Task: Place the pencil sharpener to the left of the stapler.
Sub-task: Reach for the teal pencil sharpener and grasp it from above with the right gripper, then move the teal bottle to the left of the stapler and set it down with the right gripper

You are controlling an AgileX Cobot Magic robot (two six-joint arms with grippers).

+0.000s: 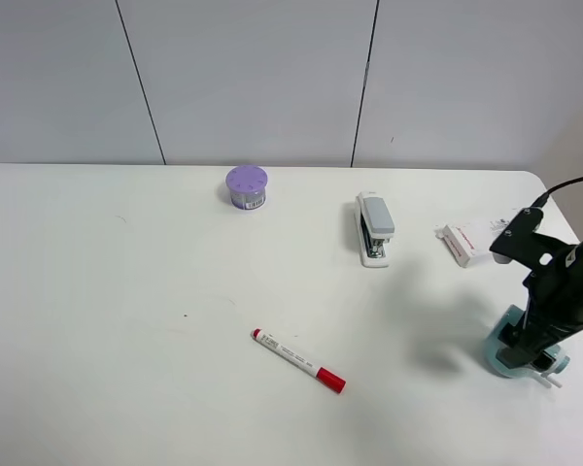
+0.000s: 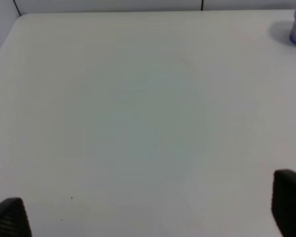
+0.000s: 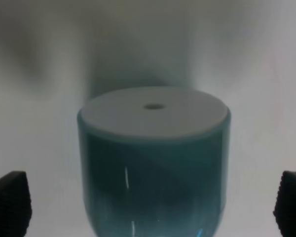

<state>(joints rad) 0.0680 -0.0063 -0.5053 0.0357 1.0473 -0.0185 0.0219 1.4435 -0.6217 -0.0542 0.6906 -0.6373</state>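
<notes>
At lower right of the high view | right gripper (image 3: 150,205) is straddling the pencil sharpener (image 1: 506,352), jaws released wide | sharpener is sitting on the worktop (image 1: 126,311), well right of the stapler (image 1: 374,229) | risk: an off-centre squeeze is likely tipping or squirting the glossy body | left gripper (image 2: 148,212) is idling, released

Right claw (image 3: 150,203) and left claw (image 2: 148,212), seemingly both spread.

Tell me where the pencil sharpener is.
In the exterior high view the pencil sharpener stands at the near right of the table, right of the stapler and in front of the white box.
</notes>
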